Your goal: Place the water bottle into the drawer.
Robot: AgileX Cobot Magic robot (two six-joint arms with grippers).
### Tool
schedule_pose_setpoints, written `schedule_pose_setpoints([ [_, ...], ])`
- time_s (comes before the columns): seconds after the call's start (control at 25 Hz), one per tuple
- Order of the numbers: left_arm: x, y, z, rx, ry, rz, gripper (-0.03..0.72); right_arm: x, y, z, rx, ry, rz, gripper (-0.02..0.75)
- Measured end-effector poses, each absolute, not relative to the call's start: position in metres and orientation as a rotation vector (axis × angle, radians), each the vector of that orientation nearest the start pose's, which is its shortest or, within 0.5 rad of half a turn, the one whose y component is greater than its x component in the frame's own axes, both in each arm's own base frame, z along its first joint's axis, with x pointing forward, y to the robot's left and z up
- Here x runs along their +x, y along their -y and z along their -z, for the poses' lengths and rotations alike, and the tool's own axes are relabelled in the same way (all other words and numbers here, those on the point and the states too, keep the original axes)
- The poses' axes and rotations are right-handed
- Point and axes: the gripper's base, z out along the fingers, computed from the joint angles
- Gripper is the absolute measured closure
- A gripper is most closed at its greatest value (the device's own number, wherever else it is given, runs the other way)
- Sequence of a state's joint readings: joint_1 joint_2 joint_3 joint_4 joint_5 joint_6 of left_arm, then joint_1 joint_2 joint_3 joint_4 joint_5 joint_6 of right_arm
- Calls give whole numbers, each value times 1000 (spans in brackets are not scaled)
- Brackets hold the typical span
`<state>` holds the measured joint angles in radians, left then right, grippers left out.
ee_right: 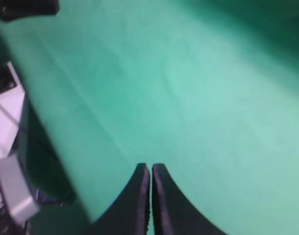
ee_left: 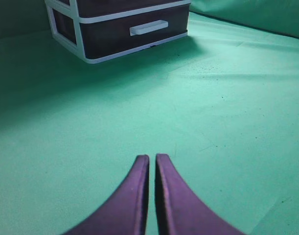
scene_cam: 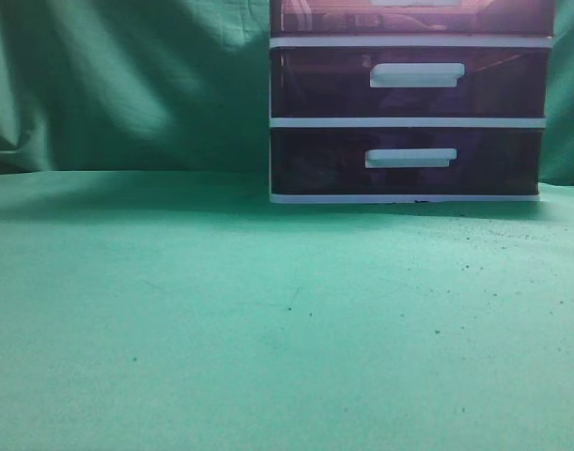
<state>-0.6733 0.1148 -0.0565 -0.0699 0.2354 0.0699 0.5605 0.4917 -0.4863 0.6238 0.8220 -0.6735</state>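
No water bottle is seen in any view, while the translucent dark purple-brown top drawer with white bar handle is shut ahead, nearer the right gripper, both it and the left gripper pressed together, empty.

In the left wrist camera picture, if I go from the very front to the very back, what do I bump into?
The shut purple tool → the open green cloth → the bottom drawer's white handle on the plastic drawer stack → the green backdrop behind. No water bottle shows here.
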Motion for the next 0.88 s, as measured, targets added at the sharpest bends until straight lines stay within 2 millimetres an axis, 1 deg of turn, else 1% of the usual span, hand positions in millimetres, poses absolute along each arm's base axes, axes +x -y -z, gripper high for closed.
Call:
schedule_pose_setpoints([
  [0.16, 48, 40, -204, 609, -1698, 497, 688, 44, -77, -277, -1131, -1995, -703, 738],
  [0.24, 48, 40, -204, 609, -1698, 497, 688, 44, -76, -277, -1116, -1979, -695, 738],
  [0.28, 48, 40, -204, 609, -1698, 497, 688, 45, -75, -280, -1075, -1951, -682, 738],
  [0.36, 48, 40, -204, 609, -1698, 497, 688, 47, -70, -287, -959, -1881, -644, 738],
  [0.44, 48, 40, -204, 609, -1698, 497, 688, 52, -60, -293, -755, -1815, -591, 738],
  [0.56, 48, 40, -204, 609, -1698, 497, 688, 54, -42, -289, -465, -1779, -497, 738],
  [0.64, 48, 40, -204, 609, -1698, 497, 688, 52, -30, -277, -294, -1788, -426, 738],
  [0.72, 48, 40, -204, 609, -1698, 497, 688, 49, -20, -261, -159, -1796, -354, 738],
  [0.76, 48, 40, -204, 609, -1698, 497, 688, 48, -15, -252, -108, -1795, -309, 738],
  [0.88, 48, 40, -204, 609, -1698, 497, 688, 45, -7, -227, -39, -1789, -195, 738],
])
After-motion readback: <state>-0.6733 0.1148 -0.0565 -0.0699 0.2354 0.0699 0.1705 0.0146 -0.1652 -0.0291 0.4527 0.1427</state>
